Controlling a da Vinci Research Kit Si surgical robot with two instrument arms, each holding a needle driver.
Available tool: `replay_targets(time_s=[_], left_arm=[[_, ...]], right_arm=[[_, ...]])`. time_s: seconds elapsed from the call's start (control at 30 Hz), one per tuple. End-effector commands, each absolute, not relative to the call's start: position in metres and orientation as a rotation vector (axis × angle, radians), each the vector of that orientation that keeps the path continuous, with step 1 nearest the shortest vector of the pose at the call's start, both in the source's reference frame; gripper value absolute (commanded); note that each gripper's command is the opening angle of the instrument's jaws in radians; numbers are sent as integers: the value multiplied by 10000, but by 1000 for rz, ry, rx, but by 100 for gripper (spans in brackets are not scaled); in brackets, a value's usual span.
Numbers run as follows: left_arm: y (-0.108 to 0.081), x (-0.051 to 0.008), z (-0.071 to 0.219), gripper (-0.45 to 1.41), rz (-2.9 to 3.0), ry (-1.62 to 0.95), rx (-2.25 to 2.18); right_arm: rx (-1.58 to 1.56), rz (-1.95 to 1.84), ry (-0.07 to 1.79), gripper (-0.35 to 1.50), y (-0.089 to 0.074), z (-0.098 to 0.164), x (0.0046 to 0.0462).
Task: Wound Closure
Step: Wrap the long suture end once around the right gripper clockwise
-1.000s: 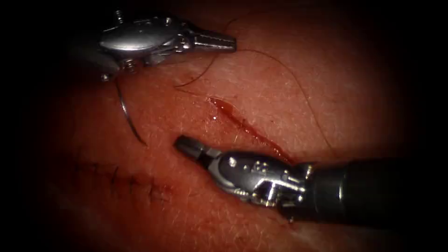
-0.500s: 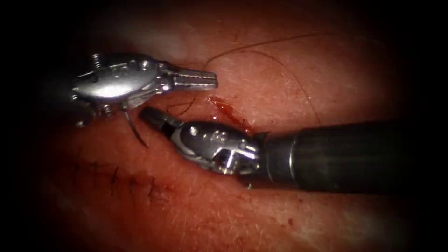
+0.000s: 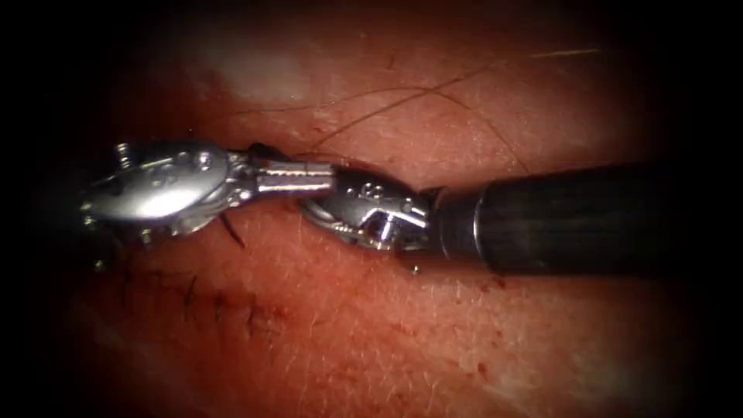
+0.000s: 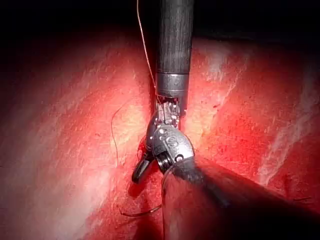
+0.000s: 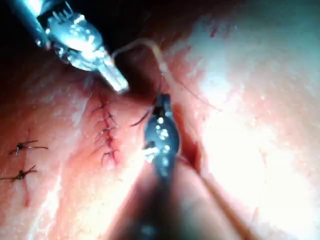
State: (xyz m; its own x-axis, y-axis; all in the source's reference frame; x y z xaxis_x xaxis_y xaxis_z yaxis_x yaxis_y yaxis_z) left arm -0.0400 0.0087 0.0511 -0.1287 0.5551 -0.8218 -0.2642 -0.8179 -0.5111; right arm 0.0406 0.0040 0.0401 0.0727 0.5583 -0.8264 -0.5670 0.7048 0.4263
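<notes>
The left pincer [image 3: 294,179] lies over the tissue [image 3: 387,325], its jaws pressed together, and nothing is seen held between them. Just beneath its wrist a short dark arc of the needle [image 3: 231,231] is seen. It is left of the cut and above an older stitched row [image 3: 220,306], and its lower end appears to be set in the tissue. How deep it sits cannot be told.

The right pincer [image 5: 162,103] is brought in close against the left one, beside the needle. Whether it grips anything cannot be told. The cut [image 5: 195,150] is largely covered by this tool. The thread [image 3: 402,97] is laid in loose crossing strands on the tissue above and to the right.

The step is judged to be a looping of the thread between the two tools. The needle is best left where it is. The two tools should be kept from knocking together. The slack thread should be kept out of the bite, and the tissue should not be levered.
</notes>
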Motion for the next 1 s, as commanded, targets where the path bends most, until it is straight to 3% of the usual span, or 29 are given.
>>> replay_targets(time_s=[0.03,0.63,1.0], left_arm=[[79,-404,517,-45,1990,-329,-1615],[42,-386,526,-45,1895,-301,-1730],[32,-389,533,-45,1791,-319,-1816]], right_arm=[[-15,853,1241,-35,39,404,408],[-16,897,1395,-35,64,382,369],[26,902,1513,-35,71,378,366]])
